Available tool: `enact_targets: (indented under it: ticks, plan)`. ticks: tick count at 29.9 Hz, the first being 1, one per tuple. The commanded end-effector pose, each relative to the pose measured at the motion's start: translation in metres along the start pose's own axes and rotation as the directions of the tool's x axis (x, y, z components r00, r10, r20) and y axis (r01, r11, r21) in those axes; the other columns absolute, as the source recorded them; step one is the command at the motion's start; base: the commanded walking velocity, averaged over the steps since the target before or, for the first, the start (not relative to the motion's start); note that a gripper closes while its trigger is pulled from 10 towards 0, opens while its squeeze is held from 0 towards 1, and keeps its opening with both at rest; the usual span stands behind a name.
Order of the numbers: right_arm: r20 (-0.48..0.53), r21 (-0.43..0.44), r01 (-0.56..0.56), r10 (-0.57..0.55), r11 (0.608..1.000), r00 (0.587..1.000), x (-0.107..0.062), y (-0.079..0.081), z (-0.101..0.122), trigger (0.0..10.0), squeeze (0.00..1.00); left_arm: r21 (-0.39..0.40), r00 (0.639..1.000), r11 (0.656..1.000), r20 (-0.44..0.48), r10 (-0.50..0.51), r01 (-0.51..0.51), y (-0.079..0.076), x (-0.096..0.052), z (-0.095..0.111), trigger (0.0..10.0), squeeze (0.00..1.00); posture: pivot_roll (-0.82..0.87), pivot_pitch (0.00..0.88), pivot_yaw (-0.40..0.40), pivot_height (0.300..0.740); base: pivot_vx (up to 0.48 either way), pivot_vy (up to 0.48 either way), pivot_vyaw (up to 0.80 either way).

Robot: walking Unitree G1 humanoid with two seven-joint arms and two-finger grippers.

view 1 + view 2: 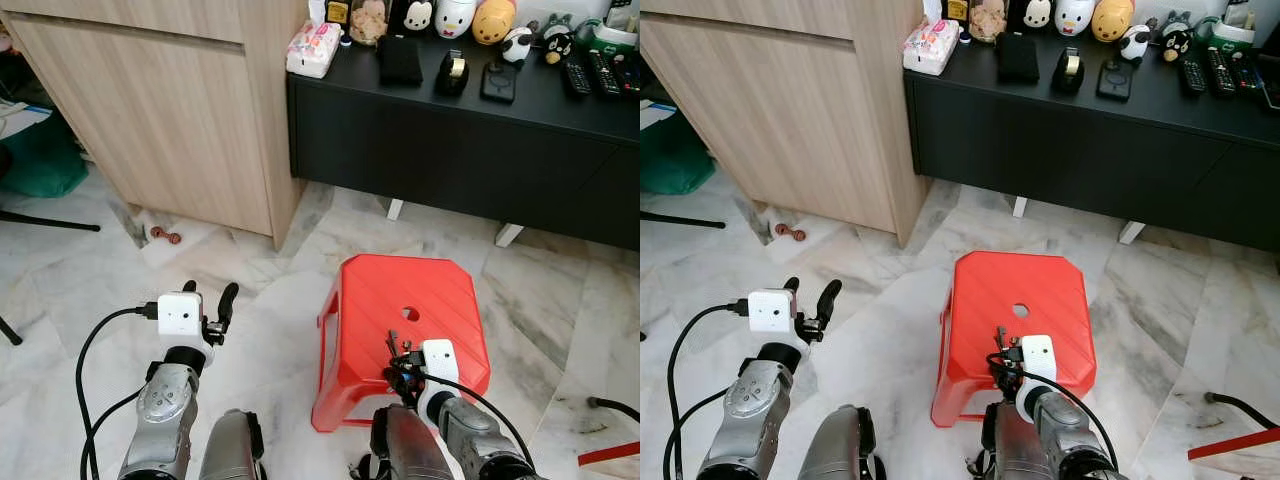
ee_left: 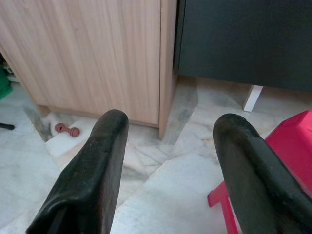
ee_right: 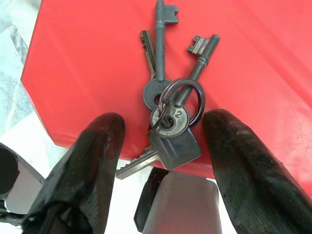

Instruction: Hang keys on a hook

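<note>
A bunch of dark keys [image 3: 171, 109] on a ring lies on the red plastic stool [image 1: 420, 290], close to its near edge. The keys [image 1: 396, 349] sit just ahead of my right wrist. My right gripper [image 3: 163, 121] is open, one finger on each side of the bunch and low over the stool top. Whether the fingers touch the keys cannot be told. My left gripper [image 1: 210, 293] is open and holds nothing. It hovers over the marble floor to the left of the stool, its fingers [image 2: 102, 161] pointing toward the wooden cabinet.
A light wooden cabinet [image 1: 170, 110] stands at the back left. Beside it a black low console [image 1: 460, 140] carries small toys, remotes and a tissue pack. A small reddish dumbbell toy [image 1: 165, 236] lies on the floor. A black cable [image 1: 610, 404] runs at the right.
</note>
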State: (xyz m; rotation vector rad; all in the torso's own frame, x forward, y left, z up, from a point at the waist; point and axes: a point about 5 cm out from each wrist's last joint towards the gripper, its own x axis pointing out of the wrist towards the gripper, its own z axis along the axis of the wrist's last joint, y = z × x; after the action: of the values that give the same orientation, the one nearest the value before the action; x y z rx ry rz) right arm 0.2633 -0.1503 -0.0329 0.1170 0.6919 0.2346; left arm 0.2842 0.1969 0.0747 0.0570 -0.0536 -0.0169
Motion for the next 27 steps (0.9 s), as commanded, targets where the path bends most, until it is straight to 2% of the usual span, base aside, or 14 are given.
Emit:
enact_targets:
  ticks: [1, 17, 27]
  plan:
    - [-0.032, 0.014, -0.010, 0.010, 1.000, 0.999, -0.001, 0.002, -0.009, 0.0, 0.00, 0.002, 1.000, 1.000, -0.020, -0.013, 0.013, -0.003, -0.002, -0.004, 10.0, 0.00, 0.01, 0.203, -0.061, 0.628, 0.000, 0.000, 0.00]
    - [-0.020, 0.013, -0.006, 0.007, 1.000, 1.000, -0.001, 0.000, -0.005, 0.0, 0.00, -0.001, 0.999, 1.000, -0.034, -0.018, 0.018, -0.004, 0.002, -0.006, 10.0, 0.00, 0.01, 0.179, -0.060, 0.628, 0.000, 0.000, 0.00]
    - [0.049, 0.013, 0.008, -0.009, 1.000, 0.999, 0.002, -0.002, 0.014, 0.0, 0.00, -0.003, 0.999, 1.000, -0.038, -0.017, 0.017, -0.005, 0.011, -0.005, 10.0, 0.00, 0.00, 0.136, -0.057, 0.628, 0.000, 0.000, 0.00]
